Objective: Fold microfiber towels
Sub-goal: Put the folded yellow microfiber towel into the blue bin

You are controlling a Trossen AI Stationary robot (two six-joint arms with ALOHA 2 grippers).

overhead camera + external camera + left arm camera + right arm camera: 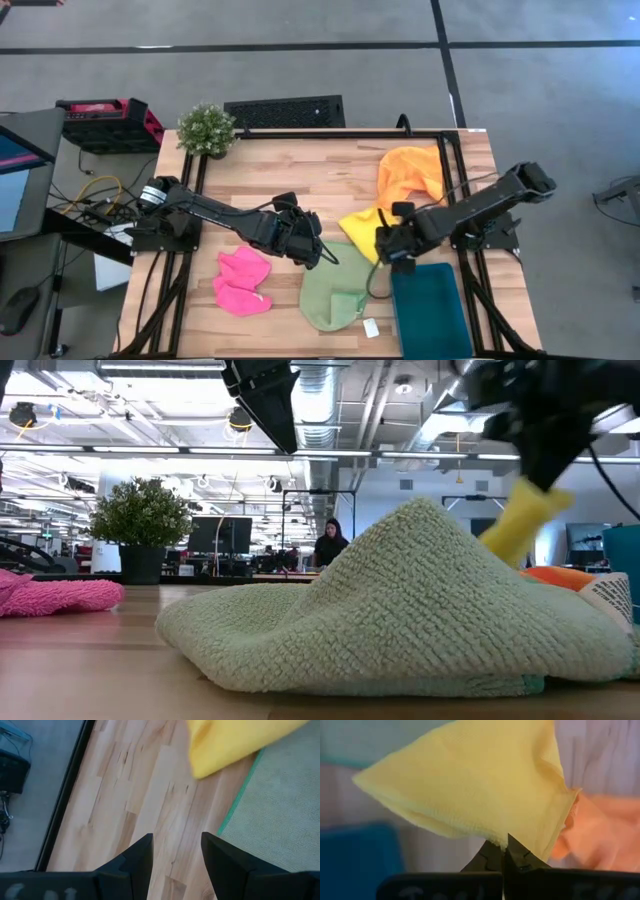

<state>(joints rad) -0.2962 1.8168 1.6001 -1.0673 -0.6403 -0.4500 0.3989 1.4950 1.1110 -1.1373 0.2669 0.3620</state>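
My right gripper (393, 252) is shut on the yellow towel (362, 222), which shows raised in the low view (520, 525). The light green towel (335, 295) lies in a rumpled heap at the table's near middle. My left gripper (312, 247) is open and empty above bare wood beside the green towel's far left edge (250, 795). The hot pink towel (243, 282) lies crumpled at the near left. The orange towel (410, 172) lies bunched at the far right. My right gripper pinches the yellow towel at an edge (501, 836) between its two shut fingertips; one layer or several, I cannot tell. The towel spreads away from the fingers and is lifted off the table there (512, 532). Its lower end is hidden behind the green towel.
A dark teal tray (432, 312) lies at the near right, close by my right gripper. A potted plant (206, 128) stands at the far left corner. A white tag (371, 327) lies by the green towel. Bare wood shows at the far middle.
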